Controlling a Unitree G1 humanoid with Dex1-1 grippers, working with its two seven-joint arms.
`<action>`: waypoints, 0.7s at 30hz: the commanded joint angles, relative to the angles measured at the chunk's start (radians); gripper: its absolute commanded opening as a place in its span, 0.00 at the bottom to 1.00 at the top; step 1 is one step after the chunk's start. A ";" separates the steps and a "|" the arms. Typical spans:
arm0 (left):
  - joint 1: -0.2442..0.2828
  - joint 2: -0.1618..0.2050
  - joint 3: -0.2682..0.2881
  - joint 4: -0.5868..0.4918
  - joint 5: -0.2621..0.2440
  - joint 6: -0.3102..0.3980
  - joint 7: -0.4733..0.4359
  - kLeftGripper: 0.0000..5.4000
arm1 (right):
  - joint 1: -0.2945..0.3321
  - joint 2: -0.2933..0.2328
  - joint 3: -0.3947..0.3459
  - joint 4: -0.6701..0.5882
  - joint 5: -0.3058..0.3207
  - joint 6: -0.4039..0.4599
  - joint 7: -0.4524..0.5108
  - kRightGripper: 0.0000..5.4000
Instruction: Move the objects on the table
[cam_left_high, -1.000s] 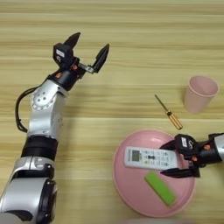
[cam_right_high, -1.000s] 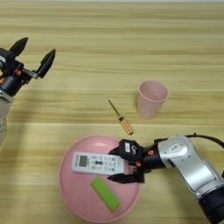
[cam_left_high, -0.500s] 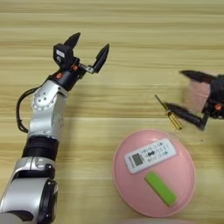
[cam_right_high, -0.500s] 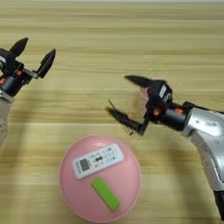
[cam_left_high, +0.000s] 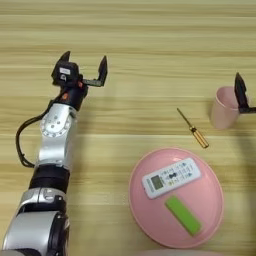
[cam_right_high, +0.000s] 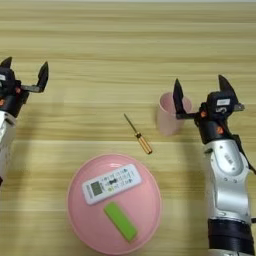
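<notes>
While the right gripper (cam_right_high: 200, 97) stood wide open and empty, one finger only overlapping the cup (cam_right_high: 169, 114) in view, we judged it light, thin-walled, best pinched across the rim.

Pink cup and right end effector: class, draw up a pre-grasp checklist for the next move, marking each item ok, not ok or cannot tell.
1. Right end effector open: ok, fingers spread wide.
2. One finger lined up at the pink cup: not ok, it only overlaps the rim in view, raised higher than the cup.
3. Cup upright on the table: ok.
4. Screwdriver clear of the cup: ok, it lies apart on the cup's left.
5. Remote control out of the way: ok, it rests on the pink plate beside a green block.
6. Left end effector away: ok, open on the far left.
</notes>
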 joint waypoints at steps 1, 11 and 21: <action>0.012 0.013 0.003 0.036 0.012 -0.031 0.017 1.00 | 0.005 0.021 -0.004 0.075 0.005 -0.087 -0.012 0.99; 0.031 0.037 0.004 0.079 0.059 -0.089 0.074 1.00 | -0.050 0.016 0.009 0.158 -0.007 -0.124 -0.032 0.99; -0.015 0.044 -0.005 0.152 0.081 -0.114 0.118 1.00 | -0.095 -0.003 0.020 0.243 -0.033 -0.164 -0.035 0.99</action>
